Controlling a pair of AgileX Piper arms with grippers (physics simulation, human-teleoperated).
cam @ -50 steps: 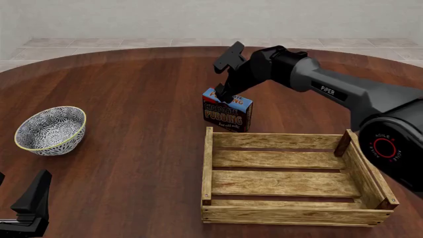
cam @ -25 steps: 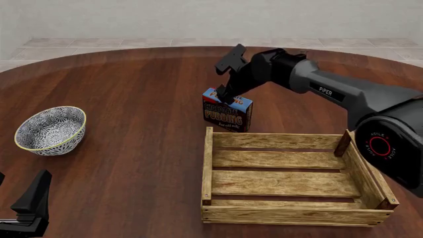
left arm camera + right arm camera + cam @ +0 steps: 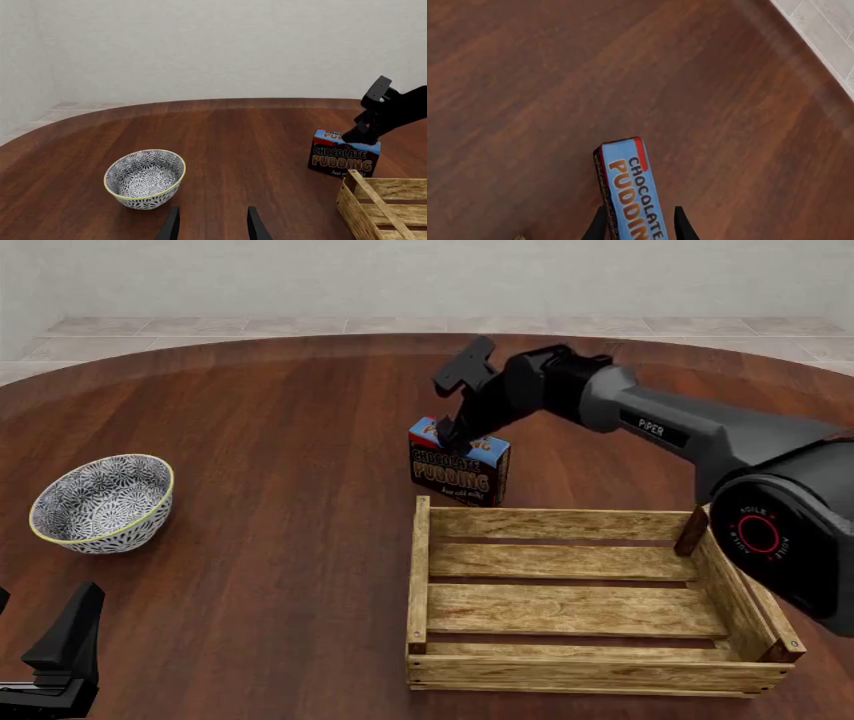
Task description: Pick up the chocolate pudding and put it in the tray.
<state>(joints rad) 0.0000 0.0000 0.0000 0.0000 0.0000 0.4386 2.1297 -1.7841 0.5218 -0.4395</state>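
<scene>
Dark red-brown wooden worktop (image 3: 267, 570) with a rounded far edge, carrying three things. Standing upright on it, directly under the right gripper (image 3: 454, 436) with the fingers astride its blue top: the chocolate pudding (image 3: 458, 473). Just nearside of the carton, below and behind that gripper: the tray (image 3: 587, 600), resting flat. Well off to that gripper's left, ahead of the left gripper (image 3: 212, 227): a round patterned bowl (image 3: 104, 502), yellow-rimmed, upright.
</scene>
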